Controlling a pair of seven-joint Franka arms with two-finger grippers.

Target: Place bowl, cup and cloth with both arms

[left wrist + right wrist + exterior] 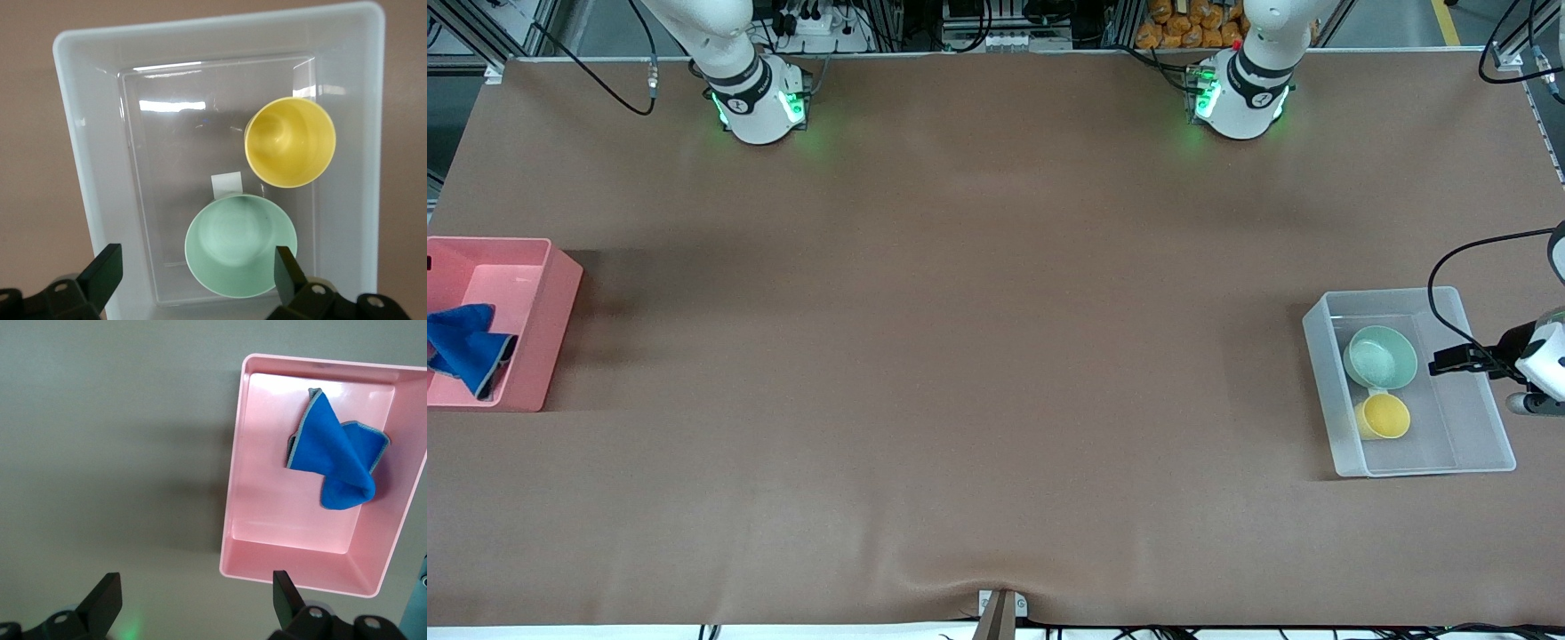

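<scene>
Bowl point(1381, 357) and cup point(1384, 416) sit side by side, touching, in the clear bin point(1325, 356) at the left arm's end of the counter point(960, 356). You can see the cup lies nearer the front camera. The cloth point(463, 348) is bunched in the pink bin point(560, 302) at the right arm's end. Lots of bare counter lies between the bins.

From the left wrist, you see the left tool point(197, 270) wide open over the bowl point(240, 245), holding nothing. The cup point(289, 142) is beside the bin wall point(80, 140).

From the right wrist, the right tool point(193, 593) is wide open and holds nothing. It hangs over bare counter just beside the pink bin point(230, 520). You see the cloth point(337, 457) folded over.
</scene>
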